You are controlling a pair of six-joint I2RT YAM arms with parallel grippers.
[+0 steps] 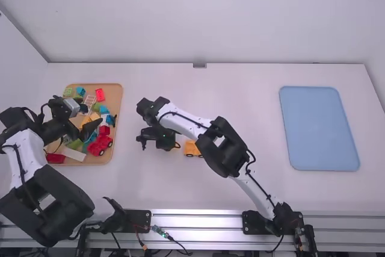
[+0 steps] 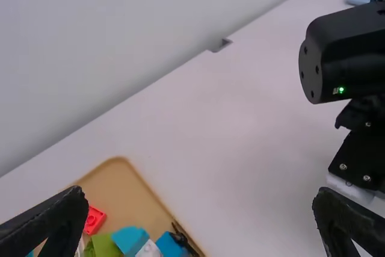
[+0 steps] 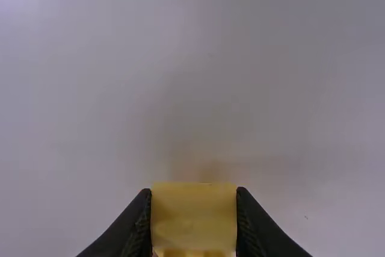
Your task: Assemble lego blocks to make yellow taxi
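While the right hand pinched a yellow block over the white surface, a yellow wheeled piece sat near that hand. The left hand, its fingers spread wide, hung over the tan tray of assorted blocks; a blue tray lay well apart.

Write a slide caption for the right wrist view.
Right gripper with a yellow block clamped between its two black fingers, over the white table.
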